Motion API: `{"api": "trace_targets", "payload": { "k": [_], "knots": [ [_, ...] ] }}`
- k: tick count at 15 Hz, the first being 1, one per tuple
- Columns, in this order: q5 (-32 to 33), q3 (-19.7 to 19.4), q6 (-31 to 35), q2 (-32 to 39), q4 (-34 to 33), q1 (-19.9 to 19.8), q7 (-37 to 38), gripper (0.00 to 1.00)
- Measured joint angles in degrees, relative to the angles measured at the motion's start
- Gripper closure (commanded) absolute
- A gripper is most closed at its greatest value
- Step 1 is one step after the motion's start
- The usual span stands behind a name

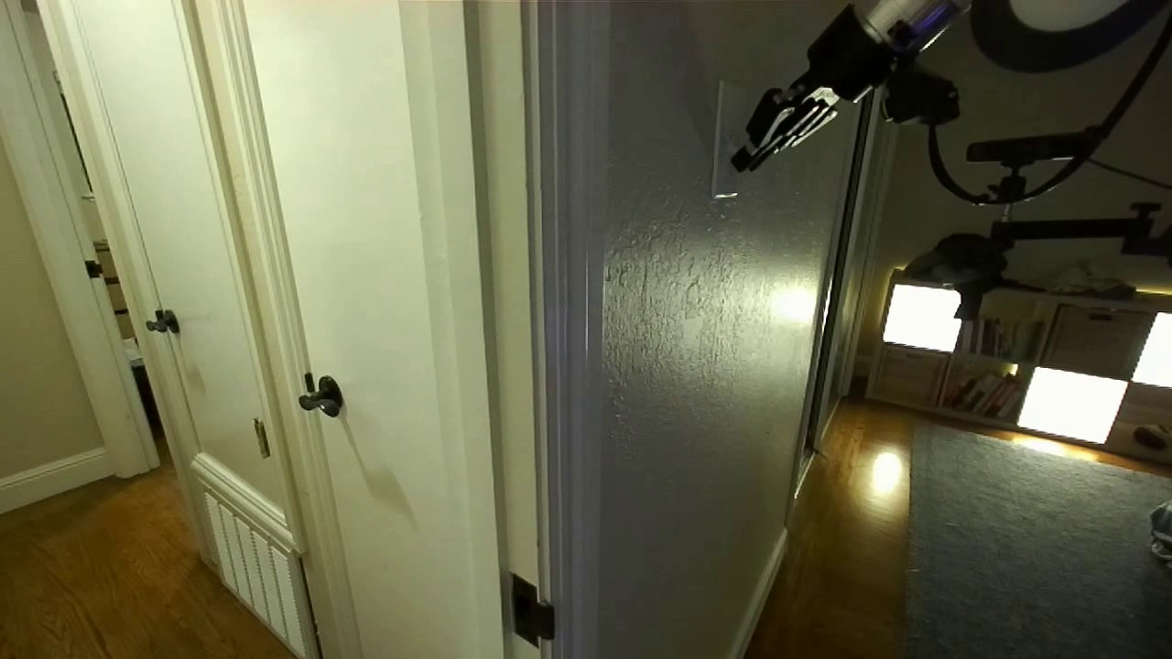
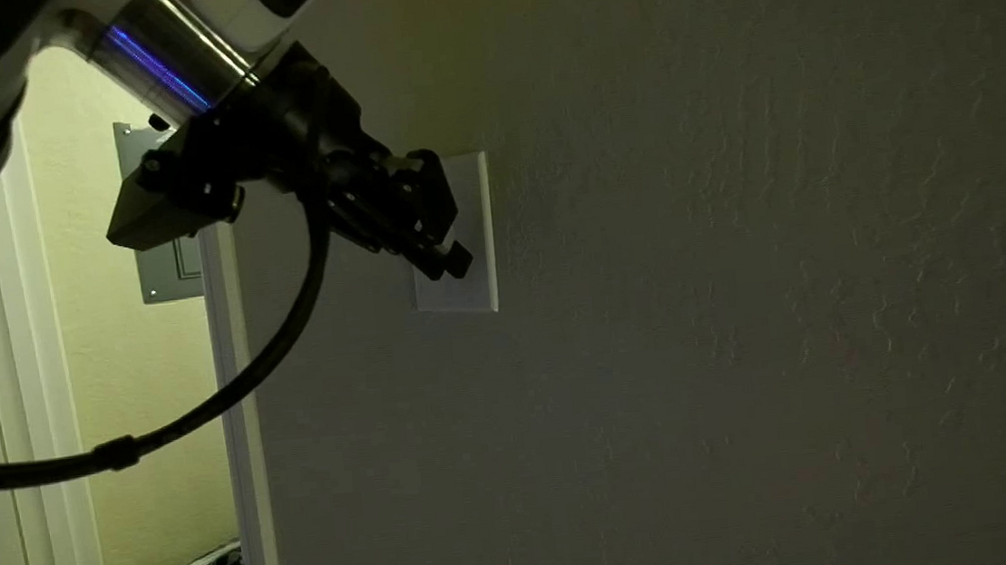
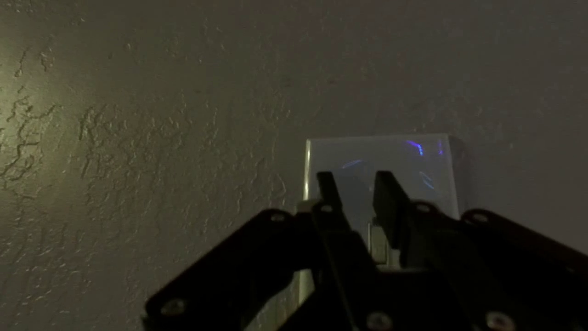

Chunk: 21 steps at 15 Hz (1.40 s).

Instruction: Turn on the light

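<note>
Doors, two, pale, well left of switch. Dark handles on both, lower than switch. Slatted vent, left of and far below switch. Switch itself: pale upright rectangle on textured wall, partly hidden by gripper. Gripper directly in front of switch, overlapping its outline in both exterior views and wrist view. Fingers slightly apart, narrow gap between, face of switch visible through gap in wrist view. Contact with switch: cannot tell. Arm slanting down to gripper from upper right of switch in an exterior view. Shelf with glowing panels, well beyond, right of and below switch. Grey rug on wooden floor, lower right of switch.
</note>
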<state>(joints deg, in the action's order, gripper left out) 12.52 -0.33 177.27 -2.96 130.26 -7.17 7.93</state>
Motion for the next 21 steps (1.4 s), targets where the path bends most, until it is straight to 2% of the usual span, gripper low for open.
{"api": "trace_targets", "payload": {
  "k": [2, 3, 7, 10, 11, 21],
  "knots": [
    [0.06, -0.02, 0.01, 0.00, -0.08, -0.08, 0.00, 0.55],
    [0.06, -0.03, 0.04, 0.00, -0.23, -0.12, 0.00, 0.72],
    [0.06, 0.28, 0.10, -0.01, -0.80, -0.18, 0.00, 0.94],
    [0.06, 0.75, 0.10, -0.02, -0.78, 0.10, 0.00, 0.98],
    [0.06, 0.80, 0.11, -0.03, -0.73, 0.20, 0.00, 0.94],
    [-1.14, 0.81, -0.62, -0.62, -0.65, 0.42, -1.29, 0.94]
  ]
}}
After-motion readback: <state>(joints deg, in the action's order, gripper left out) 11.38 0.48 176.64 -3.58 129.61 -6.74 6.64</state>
